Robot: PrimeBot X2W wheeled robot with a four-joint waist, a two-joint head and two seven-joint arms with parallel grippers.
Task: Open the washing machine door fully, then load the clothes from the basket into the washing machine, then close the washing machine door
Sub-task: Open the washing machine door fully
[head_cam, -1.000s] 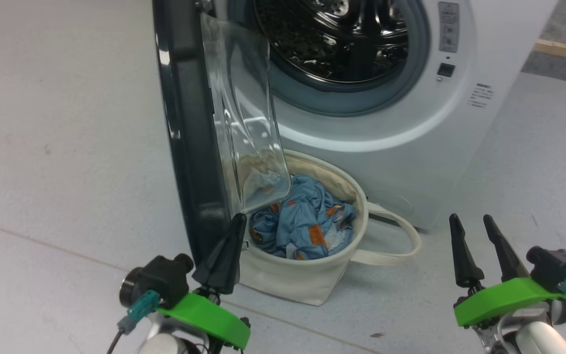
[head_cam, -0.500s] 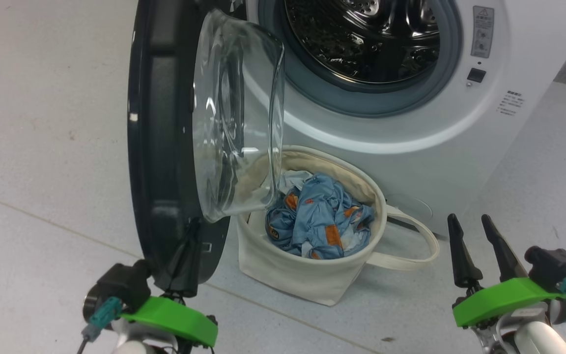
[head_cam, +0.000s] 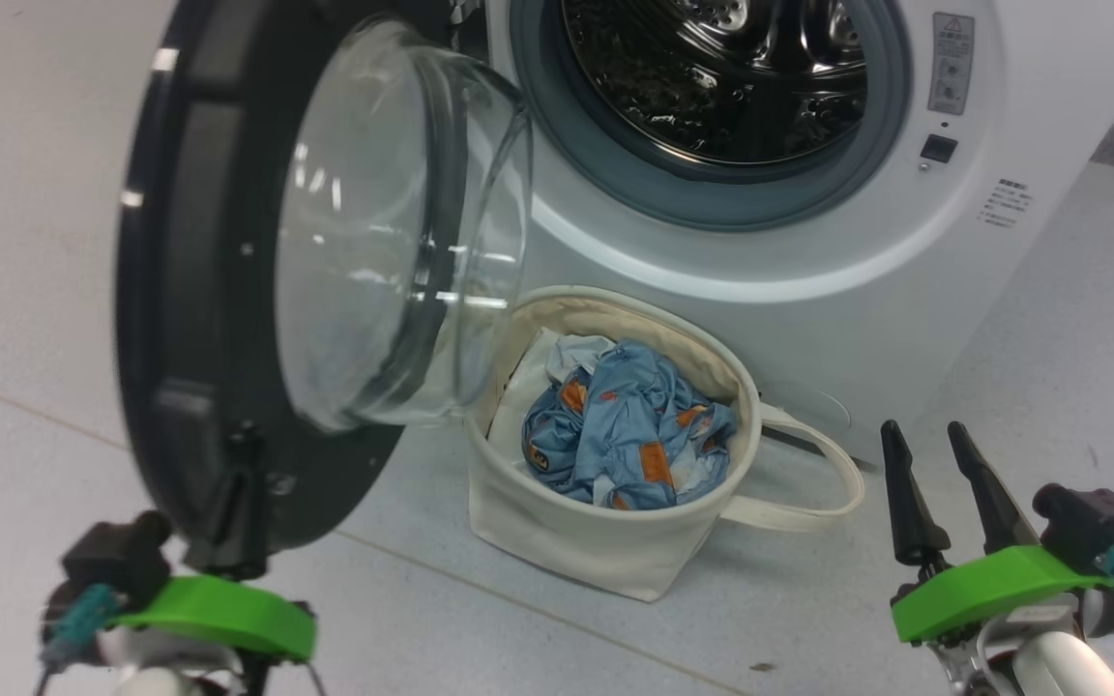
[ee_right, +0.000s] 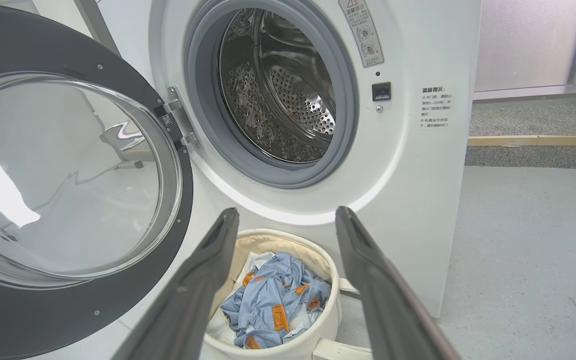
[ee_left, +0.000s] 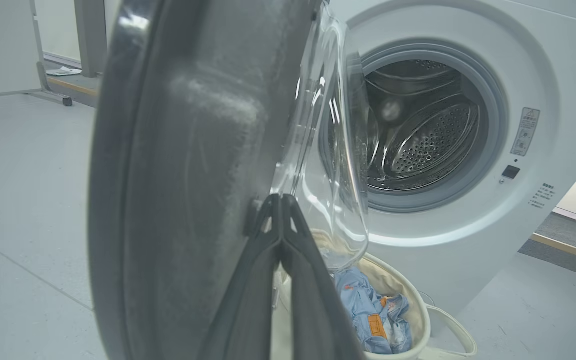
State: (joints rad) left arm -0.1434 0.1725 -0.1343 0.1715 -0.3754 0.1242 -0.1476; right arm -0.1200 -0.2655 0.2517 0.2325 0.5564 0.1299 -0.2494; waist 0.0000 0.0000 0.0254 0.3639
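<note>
Noted: my left jaws, shut to form one blunt pusher, bear on the washing machine door [head_cam: 180, 290] low on its inner face — right jaws stand open near the basket [head_cam: 596, 541], clothes [head_cam: 634, 425] inside.

I see my right pincer [ee_right: 286, 212] spread, framing the small cream canvas basket [ee_right: 329, 272] with the light blue patterned garment [ee_right: 273, 300] inside. Behind it, the white front-loading washing machine [ee_right: 418, 200] has its round black glass-windowed door [ee_right: 68, 310] open.
</note>
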